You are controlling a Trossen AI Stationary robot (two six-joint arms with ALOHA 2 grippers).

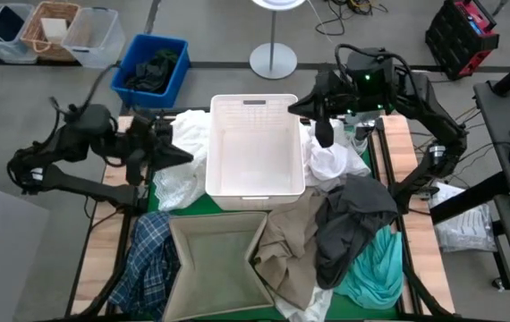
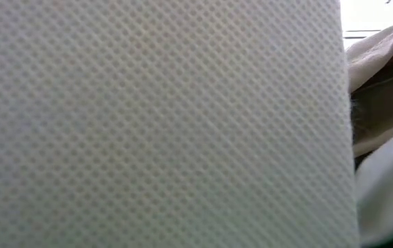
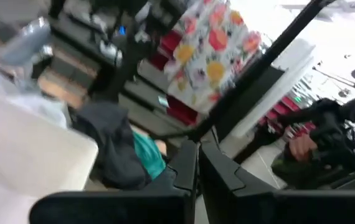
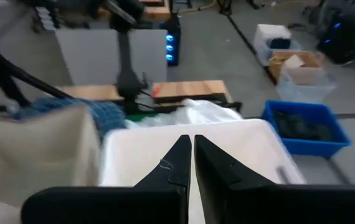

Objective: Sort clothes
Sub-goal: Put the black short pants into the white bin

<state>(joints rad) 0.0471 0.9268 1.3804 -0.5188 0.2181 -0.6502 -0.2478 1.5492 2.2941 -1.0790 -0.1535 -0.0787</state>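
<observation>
Clothes lie around a white plastic bin (image 1: 255, 148). White garments (image 1: 183, 152) lie to its left and more white garments (image 1: 331, 161) to its right. A plaid shirt (image 1: 148, 259), a beige garment (image 1: 291, 246), a dark grey one (image 1: 353, 219) and a teal one (image 1: 376, 264) lie nearer. My left gripper (image 1: 182, 154) is shut and empty above the left white garments, pointing toward the bin; it also shows in the left wrist view (image 3: 197, 149). My right gripper (image 1: 325, 137) is shut and empty above the bin's right rim, and shows in the right wrist view (image 4: 192, 142).
A beige fabric bin (image 1: 215, 264) stands at the near edge, and its wall (image 2: 162, 124) fills most of the low view. A blue bin (image 1: 152, 67) with dark green cloth stands on the floor beyond the table's far left. Clear tubs and a basket (image 1: 49, 31) stand farther left.
</observation>
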